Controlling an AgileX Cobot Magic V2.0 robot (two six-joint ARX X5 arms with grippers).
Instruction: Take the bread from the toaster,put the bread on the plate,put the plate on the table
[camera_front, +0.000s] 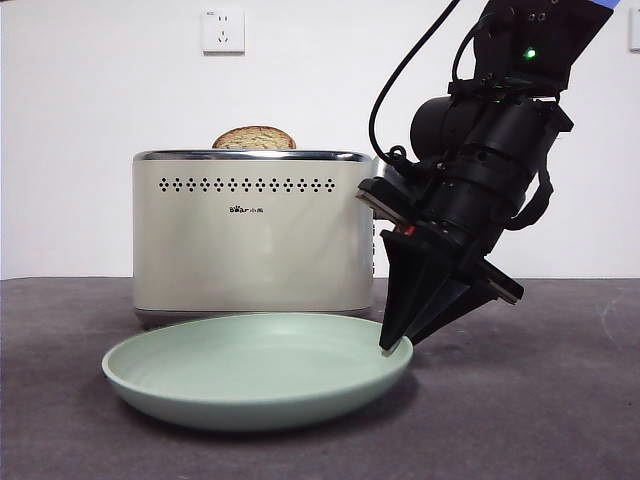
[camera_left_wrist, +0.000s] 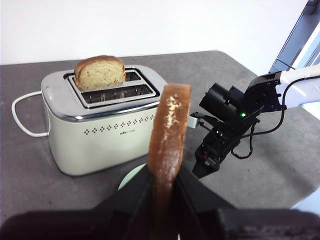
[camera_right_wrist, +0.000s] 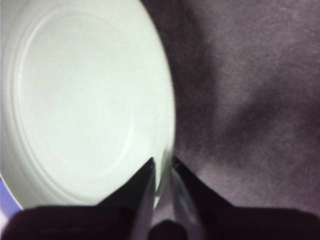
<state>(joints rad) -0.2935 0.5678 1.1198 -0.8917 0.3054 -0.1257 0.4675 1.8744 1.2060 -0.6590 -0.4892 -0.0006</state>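
Plate (camera_front: 250, 385) rim in tilted right claw (camera_front: 392, 347) (clamped)

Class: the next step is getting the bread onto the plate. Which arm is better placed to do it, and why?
Left. The left gripper already grips the bread above the plate; the right gripper is clamped on the plate's rim.

A second slice (camera_front: 254, 138), smaller with a darker domed top, stands upright in a toaster slot. A white wall socket (camera_front: 223, 30) is mounted on the wall above the toaster. A white power cord (camera_left_wrist: 22, 117) loops on the tabletop beside the toaster's end.
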